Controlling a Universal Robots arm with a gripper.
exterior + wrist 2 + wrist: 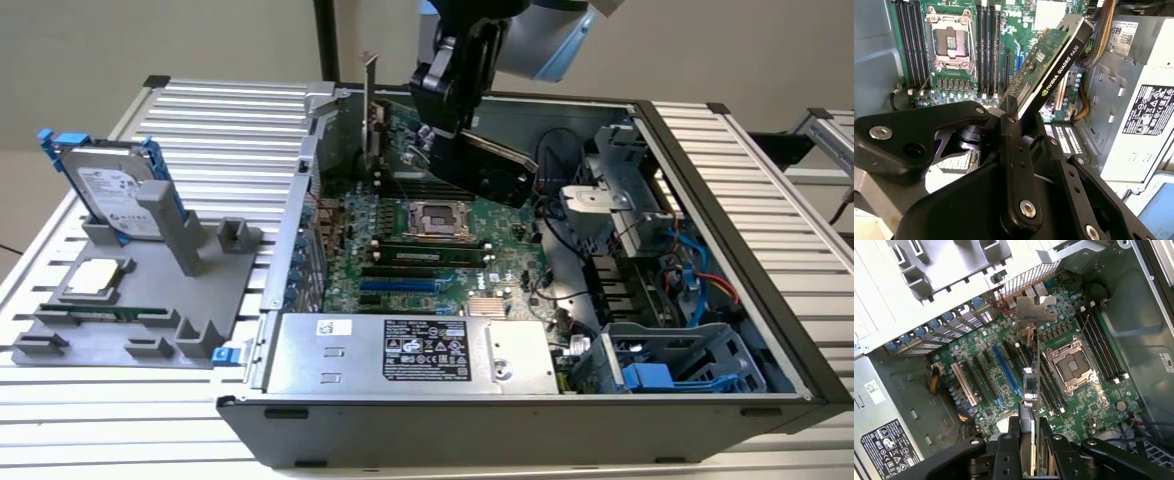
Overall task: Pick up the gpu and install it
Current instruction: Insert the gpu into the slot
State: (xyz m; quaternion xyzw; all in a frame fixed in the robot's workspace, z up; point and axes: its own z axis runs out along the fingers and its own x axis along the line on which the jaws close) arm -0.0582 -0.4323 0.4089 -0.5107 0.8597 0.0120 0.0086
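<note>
**gpu [487, 165] clamped in the tool [445, 120], hanging over the open board**

So from where I'm standing, the arm [534, 40] drops in from 12 o'clock in the exterior view. It reaches into the open case [534, 435], which lies on its side on the slatted worktop [214, 120]. The tool is closed hard on the gpu. Its black fingers [1013, 130] pinch one edge of the card and I can't see any gap.

The card sits tilted with the black cooler face showing, at roughly 12 o'clock from the CPU socket [434, 215]. As far as I can tell it's up off the motherboard [400, 270] and not in any slot.

In the second wrist view the gpu [1054, 65] runs away from the tool [1009, 107] over the board, with both the cooler and the green edge visible. In the first wrist view the gpu [1029, 385] is edge-on above the tool [1029, 422]. Its silver bracket [1031, 315] is at the far end, toward the case's rear slot openings. The long blue slot [1006, 370] is on one side of the card and the socket is on the other.

Other stuff: the power supply [407, 352] sits at 6 o'clock inside the case. Out at 9 o'clock from the case there's a grey holder [134, 345] on the worktop. It has a hard drive [114, 185] standing upright in a blue caddy and a memory stick [107, 312] lying low, both well apart from the tool.
</note>
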